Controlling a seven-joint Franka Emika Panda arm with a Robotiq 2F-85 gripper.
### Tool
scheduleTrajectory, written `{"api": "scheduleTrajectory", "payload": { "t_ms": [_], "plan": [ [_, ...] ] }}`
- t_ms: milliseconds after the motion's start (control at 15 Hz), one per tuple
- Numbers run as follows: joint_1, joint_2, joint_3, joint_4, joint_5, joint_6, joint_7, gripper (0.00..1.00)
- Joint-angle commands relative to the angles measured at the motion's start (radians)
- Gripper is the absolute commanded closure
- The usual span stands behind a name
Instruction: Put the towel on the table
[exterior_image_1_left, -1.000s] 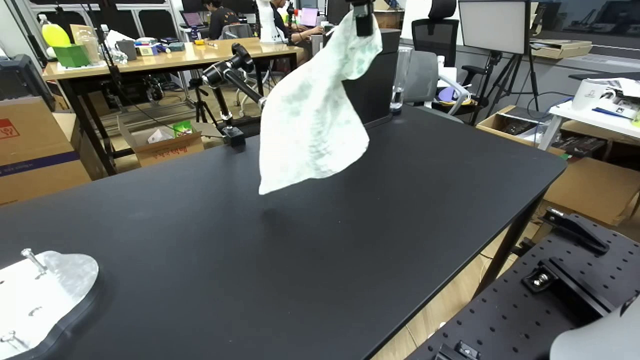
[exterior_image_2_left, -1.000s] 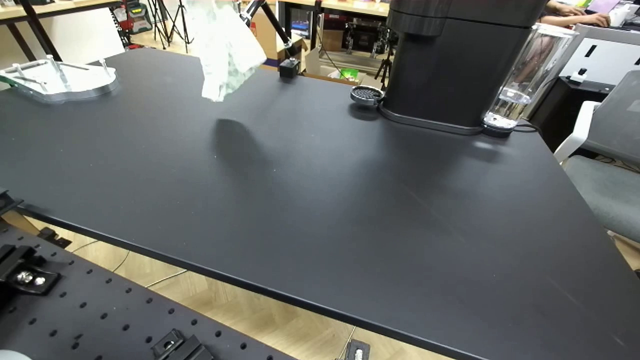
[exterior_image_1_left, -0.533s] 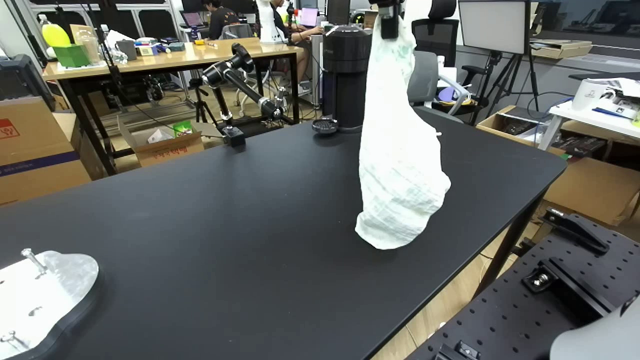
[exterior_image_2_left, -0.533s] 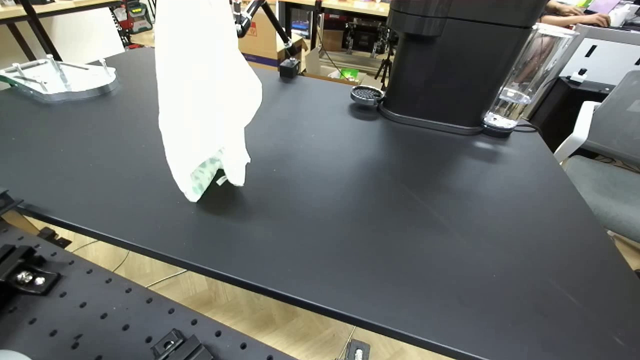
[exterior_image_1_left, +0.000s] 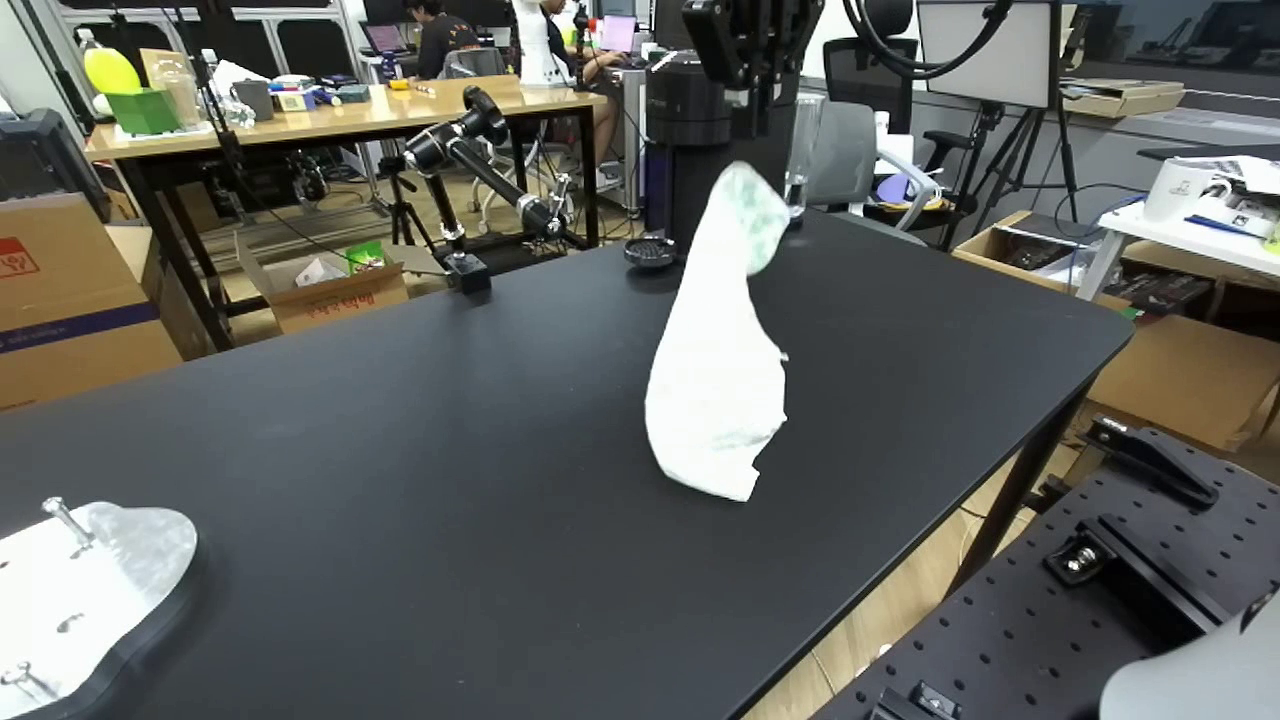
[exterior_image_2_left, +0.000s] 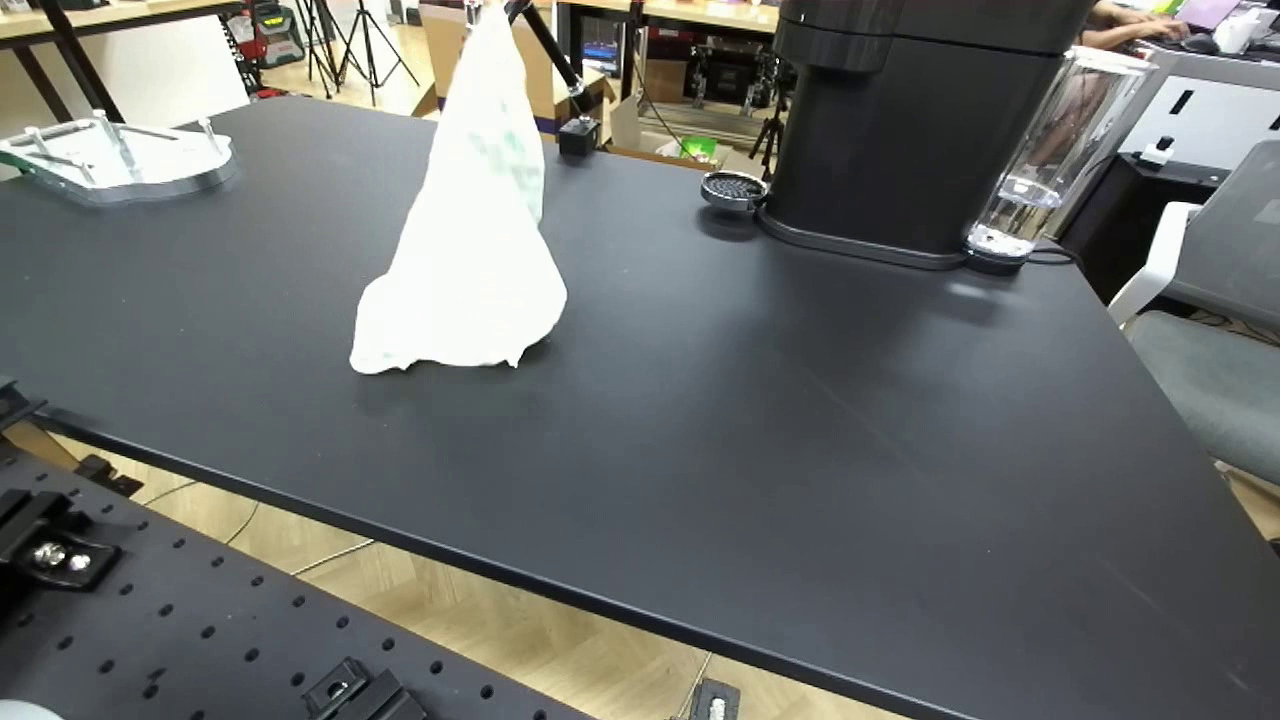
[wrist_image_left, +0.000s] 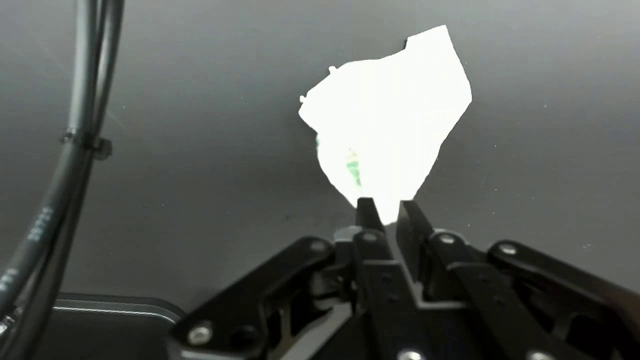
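A: what step's this?

B: release, I'd say. gripper (wrist_image_left: 387, 201) sits slightly parted, towel (exterior_image_1_left: 713, 390) upright just below, over the table (exterior_image_1_left: 400, 500); can't tell if touching. next: let it settle, lift clear.

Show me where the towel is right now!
In an exterior view, the green-patterned white towel is just right of the middle, over the black table, below the gripper and apart from it. Whether its bottom touches is unclear.

There is room over the table (exterior_image_2_left: 800, 450) between towel (exterior_image_2_left: 460, 270) and black machine (exterior_image_2_left: 900, 150); a stand (exterior_image_2_left: 578, 132) blocks part of the far edge. Room behind the towel is uncertain.
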Motion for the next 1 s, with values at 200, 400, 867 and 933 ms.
{"api": "scheduleTrajectory", "payload": {
  "t_ms": [200, 400, 867, 933],
  "plan": [
    [0.010, 0.012, 0.013, -0.002, -0.003, 0.027, 0.045, 0.31],
    [0.018, -0.017, 0.018, -0.014, 0.005, -0.001, 0.043, 0.11],
    [0.047, -0.113, 0.016, -0.053, 0.030, -0.112, -0.013, 0.00],
    [0.055, -0.117, 0.010, -0.055, 0.050, -0.136, -0.028, 0.00]
  ]
}}
